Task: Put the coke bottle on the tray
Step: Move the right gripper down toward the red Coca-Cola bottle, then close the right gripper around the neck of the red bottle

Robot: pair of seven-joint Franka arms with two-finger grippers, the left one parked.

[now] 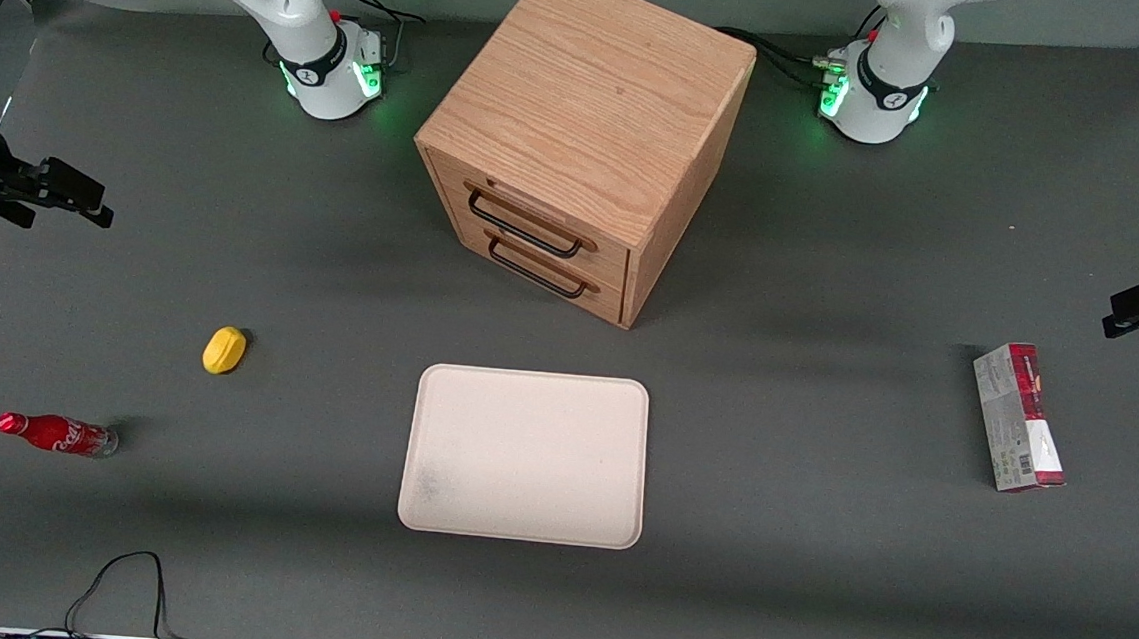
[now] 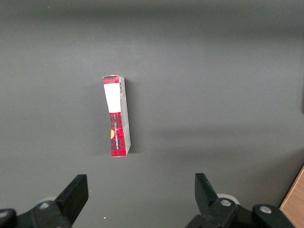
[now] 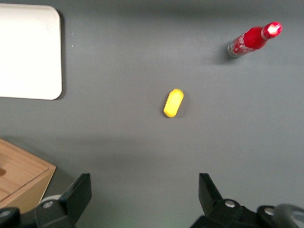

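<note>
The coke bottle (image 1: 60, 434), small and red with a red cap, white script and a clear base, appears to stand upright on the grey table toward the working arm's end. It also shows in the right wrist view (image 3: 252, 40). The cream-white tray (image 1: 525, 457) lies flat and bare in front of the wooden drawer box; one end of it shows in the right wrist view (image 3: 28, 52). My right gripper (image 1: 87, 198) is open and empty. It hangs high over the working arm's end of the table, farther from the front camera than the bottle and well apart from it (image 3: 144, 185).
A small yellow object (image 1: 225, 350) lies between gripper and bottle, also in the right wrist view (image 3: 173, 102). The wooden drawer box (image 1: 582, 140) stands mid-table, both drawers shut. A red-and-grey carton (image 1: 1019, 416) stands toward the parked arm's end. A black cable (image 1: 125, 579) loops at the table's near edge.
</note>
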